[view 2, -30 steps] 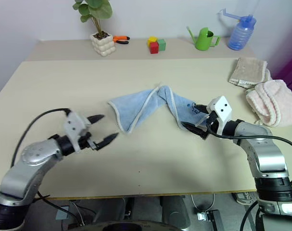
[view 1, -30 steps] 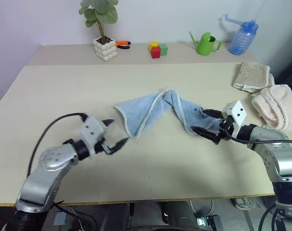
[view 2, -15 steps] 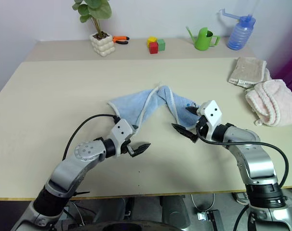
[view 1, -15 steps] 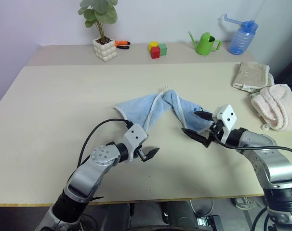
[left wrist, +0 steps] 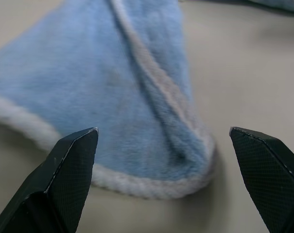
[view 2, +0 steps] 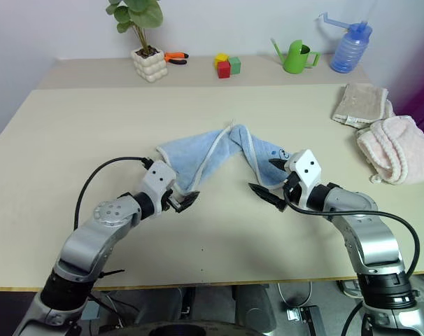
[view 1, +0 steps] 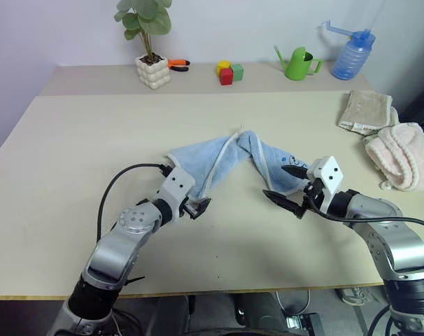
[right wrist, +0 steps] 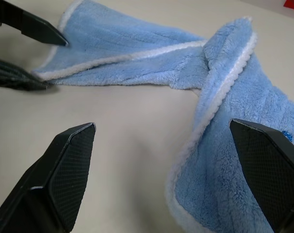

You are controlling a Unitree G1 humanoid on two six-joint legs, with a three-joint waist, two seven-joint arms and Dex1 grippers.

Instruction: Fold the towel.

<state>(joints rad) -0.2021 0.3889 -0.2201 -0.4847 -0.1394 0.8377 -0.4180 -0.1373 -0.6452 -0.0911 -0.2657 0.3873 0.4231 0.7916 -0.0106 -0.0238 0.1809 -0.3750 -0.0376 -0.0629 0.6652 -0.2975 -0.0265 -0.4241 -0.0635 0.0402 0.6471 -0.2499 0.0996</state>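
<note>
While both grippers gape, the towel [view 1: 229, 159] lies twisted between them.

this looks to me like a lab or test room set up with household props, not a lived-in home. i stand at a plain beige table [view 1: 93, 133] against a bare pale wall [view 1: 58, 28]. along the back edge sits a staged row: a potted plant [view 1: 149, 42], orange-handled pliers [view 1: 177, 64], coloured toy blocks [view 1: 228, 71], a green watering can [view 1: 298, 63] and a blue spray bottle [view 1: 352, 54]. spare folded cloths, beige [view 1: 366, 110] and pink [view 1: 401, 154], wait at my right.
</note>
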